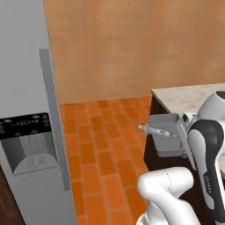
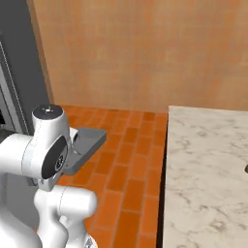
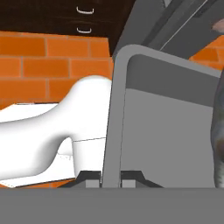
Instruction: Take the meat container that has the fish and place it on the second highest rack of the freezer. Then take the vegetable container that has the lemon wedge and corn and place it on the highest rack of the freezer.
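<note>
On my left stands the freezer (image 1: 26,110), its light-grey door closed, with a long vertical bar handle (image 1: 55,118) and a dark dispenser panel (image 1: 25,125) set into the front. Orange brick floor (image 1: 101,145) runs from it to the wall. To the right of that, I carry the meat container (image 1: 165,134), a grey tray, in the air above the floor just beside the marble desk (image 1: 189,96). The pointed silvery tip of the fish (image 1: 145,128) pokes out over its left rim. In the hand view my end effector (image 3: 110,181) is clamped shut on the tray's upright grey rim (image 3: 114,118), one fingertip (image 3: 91,178) on each side of the wall.
</note>
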Available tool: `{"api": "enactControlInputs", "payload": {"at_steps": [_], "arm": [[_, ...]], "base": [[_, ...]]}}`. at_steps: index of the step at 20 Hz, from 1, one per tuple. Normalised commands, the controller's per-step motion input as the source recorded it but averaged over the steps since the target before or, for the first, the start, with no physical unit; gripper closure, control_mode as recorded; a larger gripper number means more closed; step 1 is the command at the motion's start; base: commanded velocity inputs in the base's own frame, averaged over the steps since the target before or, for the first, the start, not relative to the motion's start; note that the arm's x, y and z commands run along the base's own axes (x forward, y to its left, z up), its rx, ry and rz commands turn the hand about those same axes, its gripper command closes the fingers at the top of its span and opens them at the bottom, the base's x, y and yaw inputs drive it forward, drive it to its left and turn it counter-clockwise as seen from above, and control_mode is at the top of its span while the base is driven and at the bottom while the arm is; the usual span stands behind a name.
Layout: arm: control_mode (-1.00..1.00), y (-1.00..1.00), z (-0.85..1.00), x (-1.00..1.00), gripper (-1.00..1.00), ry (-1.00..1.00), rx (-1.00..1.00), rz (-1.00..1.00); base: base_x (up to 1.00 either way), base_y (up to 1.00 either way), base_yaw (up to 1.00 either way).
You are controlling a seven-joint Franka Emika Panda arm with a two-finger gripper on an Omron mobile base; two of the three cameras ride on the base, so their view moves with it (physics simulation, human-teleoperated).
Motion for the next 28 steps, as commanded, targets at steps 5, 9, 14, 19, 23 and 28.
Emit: {"api": "enactControlInputs", "payload": {"at_steps": [5,9,14,19,23,28], "arm": [[1.00,0.00,0.00,0.00,1.00,0.00,0.00,0.00],[1.00,0.00,0.00,0.00,1.00,0.00,0.00,0.00],[1.00,0.00,0.00,0.00,1.00,0.00,0.00,0.00],[1.00,0.00,0.00,0.00,1.00,0.00,0.00,0.00],[1.00,0.00,0.00,0.00,1.00,0.00,0.00,0.00],[1.00,0.00,0.00,0.00,1.00,0.00,0.00,0.00]], "base": [[0.90,-0.30,-0.01],[1.00,-0.15,0.03],[1.00,-0.18,0.12],[0.97,-0.08,0.32],[0.82,0.00,0.40],[0.51,0.10,0.52]]}}
